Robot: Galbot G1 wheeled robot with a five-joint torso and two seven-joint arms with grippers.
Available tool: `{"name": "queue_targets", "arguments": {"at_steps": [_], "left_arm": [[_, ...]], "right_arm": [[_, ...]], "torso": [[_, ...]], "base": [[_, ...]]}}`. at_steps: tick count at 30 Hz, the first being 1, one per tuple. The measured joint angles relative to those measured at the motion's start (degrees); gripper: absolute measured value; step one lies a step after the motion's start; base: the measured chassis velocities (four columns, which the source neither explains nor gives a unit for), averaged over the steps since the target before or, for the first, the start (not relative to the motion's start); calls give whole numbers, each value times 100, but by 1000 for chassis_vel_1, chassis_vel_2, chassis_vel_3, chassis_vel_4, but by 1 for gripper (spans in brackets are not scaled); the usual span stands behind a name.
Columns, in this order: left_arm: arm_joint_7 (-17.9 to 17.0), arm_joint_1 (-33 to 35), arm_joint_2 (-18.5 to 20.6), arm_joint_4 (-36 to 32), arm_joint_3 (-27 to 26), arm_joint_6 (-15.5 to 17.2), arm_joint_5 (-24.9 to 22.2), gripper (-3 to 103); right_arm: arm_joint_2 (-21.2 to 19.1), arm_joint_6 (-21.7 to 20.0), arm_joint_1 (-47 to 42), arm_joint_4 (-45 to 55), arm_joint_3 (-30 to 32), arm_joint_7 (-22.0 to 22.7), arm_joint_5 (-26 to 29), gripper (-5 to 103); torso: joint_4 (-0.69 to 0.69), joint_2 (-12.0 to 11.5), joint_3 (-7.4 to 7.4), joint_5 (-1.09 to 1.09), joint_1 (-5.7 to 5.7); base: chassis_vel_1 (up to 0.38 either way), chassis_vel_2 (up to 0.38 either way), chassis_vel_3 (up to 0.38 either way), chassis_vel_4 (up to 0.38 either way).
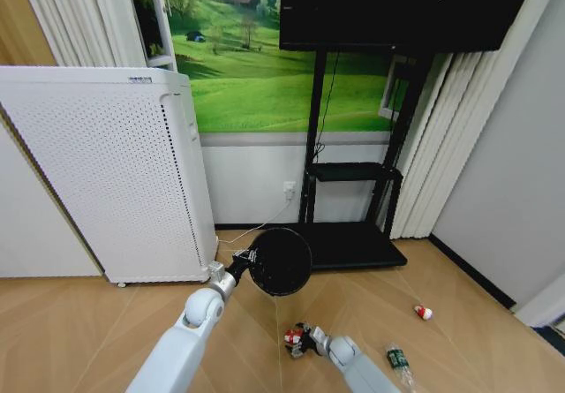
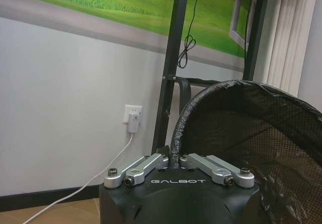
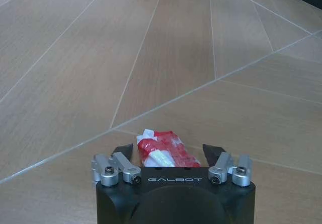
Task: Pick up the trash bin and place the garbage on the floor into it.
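Status: the trash bin (image 1: 281, 261) is already off the floor. The left gripper (image 2: 176, 162) is closed on its rim, and the bin hangs tilted in front of the TV stand (image 1: 349, 234), its round open mouth turned toward the head camera. The left wrist view shows the rolled black rim clamped between the jaws and the mesh interior beyond; no litter can be made out inside, though part of the interior is cut off.

The right gripper (image 3: 171, 151) is low over the wood floor (image 3: 151, 58), short of the bin on the robot's side. Its fingers are spread wide, and the red-and-white packet (image 3: 163, 152) lies between them. The fingertips stand clear of the packet on both sides, so it does not appear to be gripped yet. Whether the packet rests on the floor or touches the gripper's palm cannot be determined, since the gripper body covers its near end.

Remaining: none of the three pieces is in the bin. The clear bottle with green label (image 1: 398, 362) lies on the floor to the right of the bin, near the right forearm. The tiny red-and-white piece (image 1: 424, 312) lies farther right of the bin, well apart from both grippers.

Obstructions: the white perforated appliance (image 1: 106, 172) stands left of the bin; the bin's base is not visible in the head view.
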Motion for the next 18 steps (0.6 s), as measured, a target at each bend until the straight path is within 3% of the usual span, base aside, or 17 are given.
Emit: {"name": "queue_targets", "arguments": {"at_steps": [3, 7, 10, 18], "left_arm": [[-20, -30, -39, 32, -15, -17, -8, 4], [-29, -53, -49, 51, -16, -24, -10, 4], [-25, -75, -63, 80, -17, -35, -15, 4], [-18, -38, -73, 95, -131, -59, -13, 4]], "right_arm": [[-58, -79, -53, 85, 2, -72, 114, 66], [-62, -79, -67, 88, 29, -82, 136, 56], [-63, -59, -98, 98, 63, -75, 148, 41], [-134, -139, -263, 355, 360, 45, 234, 29]], "torso": [[-1, 0, 0, 0, 0], [0, 0, 0, 0, 0], [0, 0, -1, 0, 0], [2, 0, 0, 3, 0]], "base": [[0, 0, 0, 0], [0, 0, 0, 0], [0, 0, 0, 0], [0, 0, 0, 0]]}}
